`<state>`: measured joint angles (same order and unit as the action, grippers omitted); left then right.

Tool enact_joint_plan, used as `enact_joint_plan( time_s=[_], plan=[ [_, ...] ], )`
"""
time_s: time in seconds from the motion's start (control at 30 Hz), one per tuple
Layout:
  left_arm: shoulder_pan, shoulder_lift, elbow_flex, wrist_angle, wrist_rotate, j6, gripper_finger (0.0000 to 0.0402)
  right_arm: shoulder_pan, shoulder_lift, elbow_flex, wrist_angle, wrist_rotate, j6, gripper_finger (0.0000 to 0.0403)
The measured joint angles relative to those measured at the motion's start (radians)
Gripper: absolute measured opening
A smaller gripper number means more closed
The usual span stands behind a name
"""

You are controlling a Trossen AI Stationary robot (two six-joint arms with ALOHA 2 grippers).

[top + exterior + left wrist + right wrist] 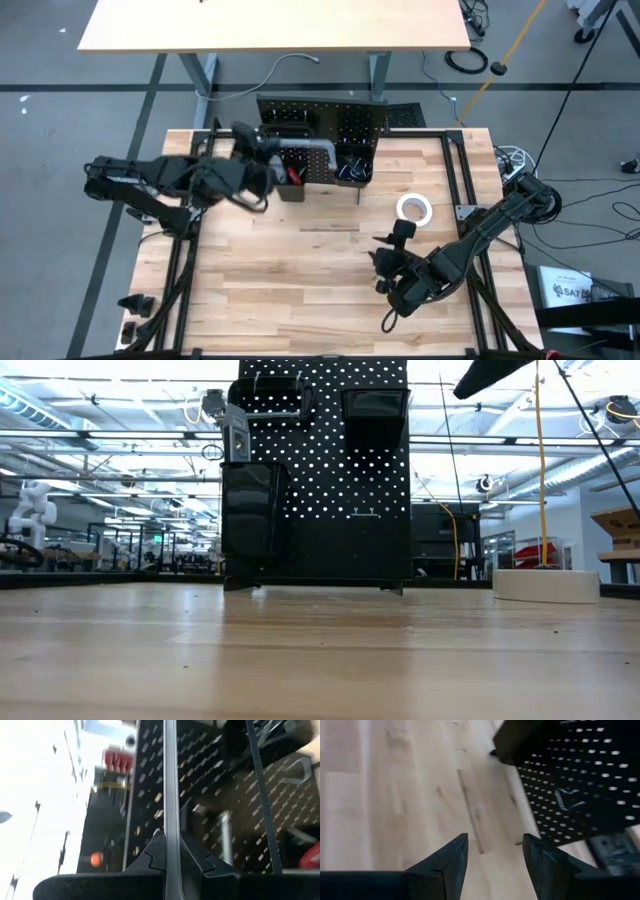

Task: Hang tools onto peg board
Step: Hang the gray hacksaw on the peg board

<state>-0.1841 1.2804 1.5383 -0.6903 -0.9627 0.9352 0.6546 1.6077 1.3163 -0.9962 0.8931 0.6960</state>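
Note:
The black peg board (320,120) stands upright at the table's far middle, with two black bins (352,172) on its face. It also shows in the low view (330,490). My left gripper (262,150) is at the board's left part, shut on the grey hacksaw (325,152), whose thin blade (259,795) runs beside the frame. A red-handled tool (295,176) sticks out of the left bin. The white tape roll (414,208) lies flat on the table. My right gripper (392,245) is open and empty above the table, near side of the roll. My left gripper pinches the hacksaw's grey frame bar (171,827) between its two fingers. The bar runs along the fingers and on past their tips toward the peg board. The hacksaw is lifted clear of the table, close to the board's face; whether it touches the board I cannot tell.
The tan tabletop (395,795) lies bare under my right gripper, with the peg board's foot (580,785) ahead of it. A second wooden table (270,25) stands beyond the far edge. Small dark parts (135,305) lie off the table's near left.

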Motion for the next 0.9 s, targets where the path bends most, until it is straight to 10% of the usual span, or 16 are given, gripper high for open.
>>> enact_joint_plan(
  time_s=[0.33, 0.9],
  plan=[
    [-0.050, -0.197, -0.293, 0.297, -0.059, 0.157, 0.0020, -0.085, 0.000, 0.000, -0.086, 0.001, 0.019, 0.0183],
    [0.191, -0.225, -0.368, 0.432, 0.233, 0.218, 0.0020, -0.086, 0.000, -0.006, -0.111, 0.009, 0.093, 0.0183]
  ],
)
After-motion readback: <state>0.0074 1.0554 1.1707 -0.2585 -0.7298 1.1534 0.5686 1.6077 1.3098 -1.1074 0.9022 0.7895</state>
